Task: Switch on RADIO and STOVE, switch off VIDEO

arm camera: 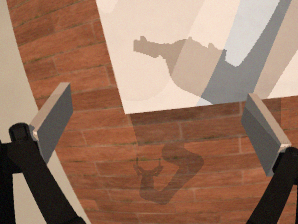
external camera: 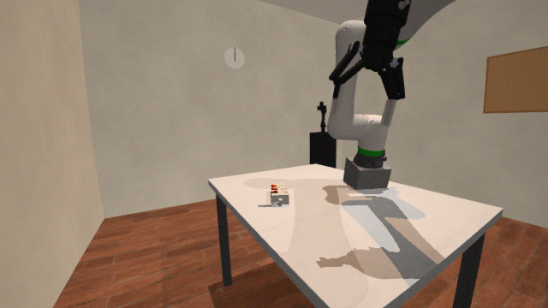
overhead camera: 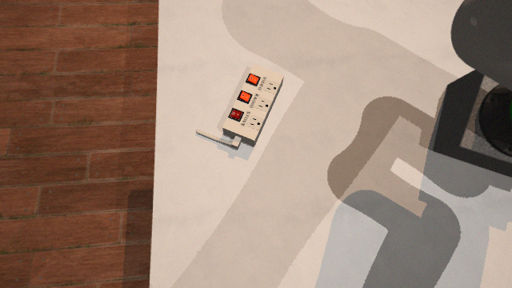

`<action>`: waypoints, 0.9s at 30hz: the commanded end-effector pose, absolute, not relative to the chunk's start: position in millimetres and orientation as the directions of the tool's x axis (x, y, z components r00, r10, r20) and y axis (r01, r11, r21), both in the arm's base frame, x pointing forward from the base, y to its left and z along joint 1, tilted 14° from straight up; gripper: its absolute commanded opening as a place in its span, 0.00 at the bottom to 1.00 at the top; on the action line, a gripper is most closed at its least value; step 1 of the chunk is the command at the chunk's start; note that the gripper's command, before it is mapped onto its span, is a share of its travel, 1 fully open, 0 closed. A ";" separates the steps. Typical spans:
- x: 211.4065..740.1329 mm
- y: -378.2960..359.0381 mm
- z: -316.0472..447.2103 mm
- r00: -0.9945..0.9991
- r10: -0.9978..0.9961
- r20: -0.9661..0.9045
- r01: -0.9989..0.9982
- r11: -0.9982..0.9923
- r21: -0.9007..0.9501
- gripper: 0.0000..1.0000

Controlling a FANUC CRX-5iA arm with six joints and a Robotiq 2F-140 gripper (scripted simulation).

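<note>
Table carrying the arm's grey base and, near its left edge, a beige power strip lying face up, labelled VIDEO, RADIO, STOVE beside three red switches. Gripper, raised high above, spread fully wide, holds and touches nothing.

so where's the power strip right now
In the top view the power strip lies face up on the white table, near its edge by the wood floor, far from the arm's base.

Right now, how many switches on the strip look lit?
2. The VIDEO switch at the strip's far end and the RADIO switch in the middle glow bright orange. The STOVE switch, nearest the cord, is dark red.
</note>
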State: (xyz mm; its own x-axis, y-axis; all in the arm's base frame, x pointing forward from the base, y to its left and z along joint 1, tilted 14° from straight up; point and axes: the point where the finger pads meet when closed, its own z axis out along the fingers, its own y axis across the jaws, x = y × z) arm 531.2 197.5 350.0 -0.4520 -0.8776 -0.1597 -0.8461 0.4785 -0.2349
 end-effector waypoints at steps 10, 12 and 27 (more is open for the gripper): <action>531.3 197.5 350.3 -0.452 -0.878 -0.160 -0.846 0.479 -0.235 1.00; 531.3 197.5 350.3 -0.452 -0.878 -0.160 -0.846 0.479 -0.235 1.00; 555.0 129.3 290.6 -0.633 -0.767 -0.103 -0.754 0.641 -0.142 1.00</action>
State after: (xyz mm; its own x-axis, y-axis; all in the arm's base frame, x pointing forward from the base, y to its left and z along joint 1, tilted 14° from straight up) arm 544.0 159.6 316.9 -0.5580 -0.8197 -0.1293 -0.7990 0.5728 -0.1831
